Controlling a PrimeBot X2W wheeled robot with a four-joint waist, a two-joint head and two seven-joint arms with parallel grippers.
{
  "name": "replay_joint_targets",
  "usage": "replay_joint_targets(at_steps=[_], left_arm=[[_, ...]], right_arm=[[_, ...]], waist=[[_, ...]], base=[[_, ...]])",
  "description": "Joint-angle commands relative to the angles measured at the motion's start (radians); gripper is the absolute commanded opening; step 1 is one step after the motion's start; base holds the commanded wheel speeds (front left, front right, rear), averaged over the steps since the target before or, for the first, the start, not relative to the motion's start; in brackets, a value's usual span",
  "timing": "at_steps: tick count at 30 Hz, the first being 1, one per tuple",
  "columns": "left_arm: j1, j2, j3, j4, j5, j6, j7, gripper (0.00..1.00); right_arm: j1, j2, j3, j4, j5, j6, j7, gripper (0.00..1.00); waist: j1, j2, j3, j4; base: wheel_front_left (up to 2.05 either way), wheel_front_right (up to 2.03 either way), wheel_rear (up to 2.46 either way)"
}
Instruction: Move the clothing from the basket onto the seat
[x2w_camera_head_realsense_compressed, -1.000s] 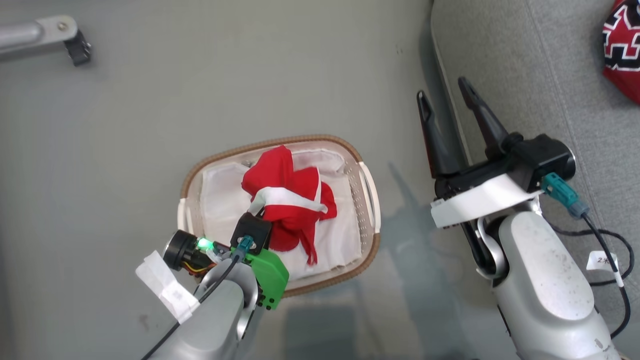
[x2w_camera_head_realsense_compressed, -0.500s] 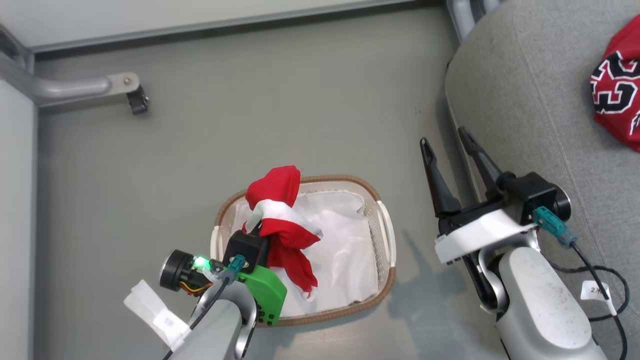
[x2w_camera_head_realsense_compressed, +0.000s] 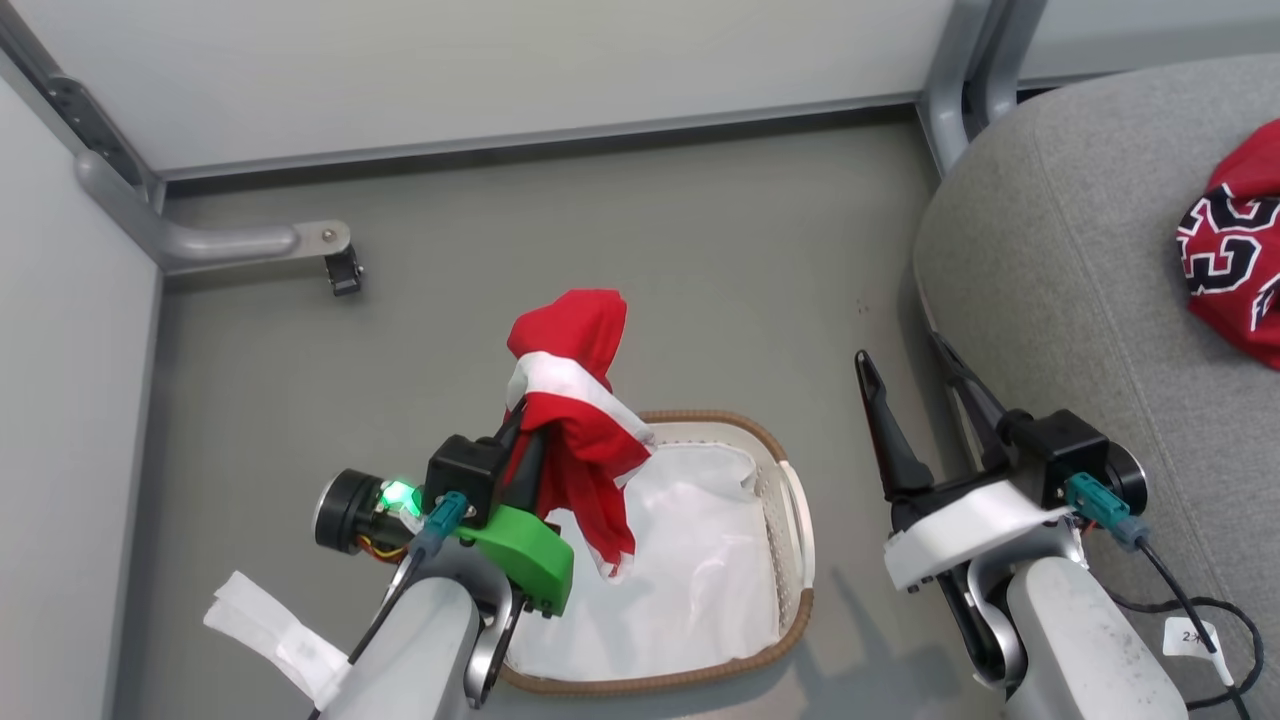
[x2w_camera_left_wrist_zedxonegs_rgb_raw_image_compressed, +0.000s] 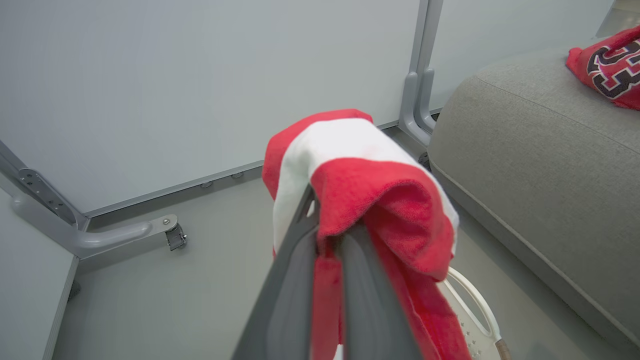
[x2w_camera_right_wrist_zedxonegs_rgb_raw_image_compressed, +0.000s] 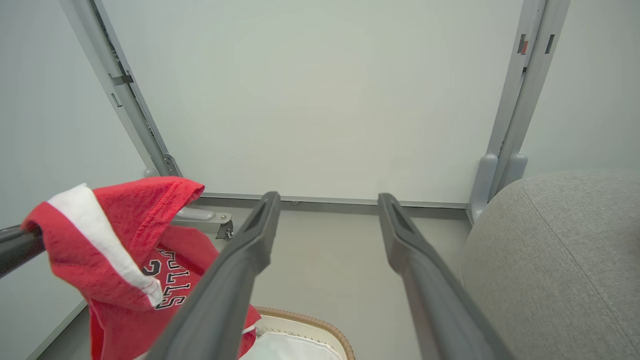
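the left gripper was clenched on the striped garment, a bunch of red cloth with a broad white band that was folded over the fingertips and raised above the left end of the basket. its loose tail hung down in front of the white liner; whether it touched the liner could not be told. the basket stood on the grey floor, near the rounded corner of the seat but apart from it. the numbered jersey lay on the seat at the far right. the right gripper was spread wide with nothing between its fingers, hovering between basket and seat.
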Motion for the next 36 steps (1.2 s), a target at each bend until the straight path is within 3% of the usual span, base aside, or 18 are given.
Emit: replay_joint_targets(at_steps=[1, 17, 36], left_arm=[[0.013, 0.002, 0.008, -0.019, 0.008, -0.008, -0.004, 0.00], [-0.033, -0.002, -0.001, -0.191, -0.078, -0.039, -0.004, 0.00], [-0.088, -0.002, -0.067, -0.319, -0.137, 0.010, -0.004, 0.00]], right_arm=[[0.020, -0.004, -0.004, 0.002, -0.008, -0.001, -0.004, 1.00], [0.106, -0.004, -0.015, 0.027, -0.015, -0.001, -0.004, 1.00], [0.126, -0.004, 0.012, 0.026, -0.013, -0.001, -0.004, 1.00]], waist=[[0.0001, 0.0000, -0.029, 0.015], [0.0001, 0.0000, -0.127, 0.019], [0.0001, 0.0000, -0.139, 0.007]], base=[[0.00, 0.00, 0.00], [0.00, 0.00, 0.00], [0.00, 0.00, 0.00]])
